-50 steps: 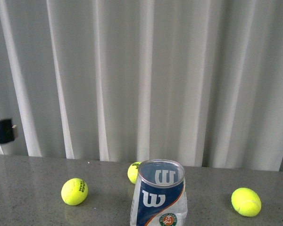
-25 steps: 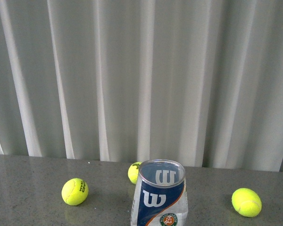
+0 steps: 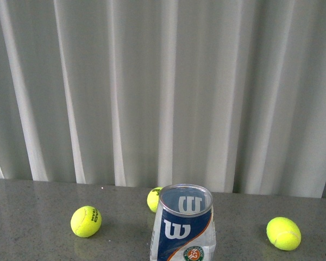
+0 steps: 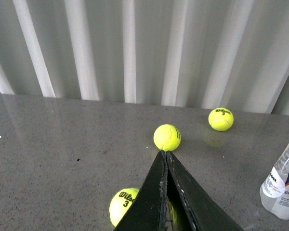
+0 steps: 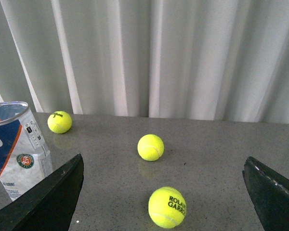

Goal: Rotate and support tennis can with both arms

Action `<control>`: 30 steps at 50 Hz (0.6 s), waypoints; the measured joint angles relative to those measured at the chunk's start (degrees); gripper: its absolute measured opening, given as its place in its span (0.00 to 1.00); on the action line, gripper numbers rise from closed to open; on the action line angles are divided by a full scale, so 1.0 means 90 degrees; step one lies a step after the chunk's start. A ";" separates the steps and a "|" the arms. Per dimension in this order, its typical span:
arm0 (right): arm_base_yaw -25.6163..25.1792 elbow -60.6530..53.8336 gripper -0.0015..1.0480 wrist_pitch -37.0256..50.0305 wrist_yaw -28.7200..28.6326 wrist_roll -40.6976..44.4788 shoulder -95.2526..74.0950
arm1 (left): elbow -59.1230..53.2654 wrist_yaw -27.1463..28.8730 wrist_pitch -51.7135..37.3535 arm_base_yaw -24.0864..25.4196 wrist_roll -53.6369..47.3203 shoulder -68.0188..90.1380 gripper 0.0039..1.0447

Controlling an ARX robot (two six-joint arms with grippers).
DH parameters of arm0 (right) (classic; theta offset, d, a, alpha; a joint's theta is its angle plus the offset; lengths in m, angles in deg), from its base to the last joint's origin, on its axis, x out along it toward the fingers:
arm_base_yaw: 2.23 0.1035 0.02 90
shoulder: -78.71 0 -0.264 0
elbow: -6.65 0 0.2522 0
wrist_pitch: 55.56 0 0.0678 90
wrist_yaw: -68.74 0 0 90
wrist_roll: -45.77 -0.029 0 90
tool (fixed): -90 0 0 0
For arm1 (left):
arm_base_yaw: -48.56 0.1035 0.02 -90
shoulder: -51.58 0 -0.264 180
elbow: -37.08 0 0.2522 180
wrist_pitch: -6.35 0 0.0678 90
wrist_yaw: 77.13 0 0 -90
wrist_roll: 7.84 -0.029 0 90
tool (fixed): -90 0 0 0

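Where the left gripper [image 4: 165, 153] shows in its wrist view, its jaws are pressed together to a single point, pinching nothing, hanging above the table [image 4: 62, 159]. Just past the tips lies one tennis ball [image 4: 167, 137]; a second ball [image 4: 123, 205], printed with a 3, sits partly hidden beside the jaws' base; a third [image 4: 220, 119] lies farther off toward the curtain. The right gripper [image 5: 164, 178] has its jaws spread wide, empty, one at each lower edge of its wrist view, touching nothing. Between them lie a ball marked Roland Garros [image 5: 167, 207] and another ball [image 5: 150, 147] beyond it.

Table: grey speckled stone, faintly glossy. Behind it, a pale pleated curtain [image 3: 163, 92] fills the whole backdrop.

The tennis can [image 3: 183, 224] stands upright near the front middle of the table, mouth open, clear crinkled plastic, navy label with white W and round badge. No ball visible inside. Neither gripper touches it; both are well apart from it. In the front view no arm shows; one ball [image 3: 86, 221] lies left of the can, one [image 3: 283, 233] right, one [image 3: 154, 199] just behind it.
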 joint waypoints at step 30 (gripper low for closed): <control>0.0000 0.0000 0.93 0.0000 0.0002 -0.0002 0.0000 | -0.0002 -0.0015 0.1795 0.0000 -0.0007 -0.1911 0.03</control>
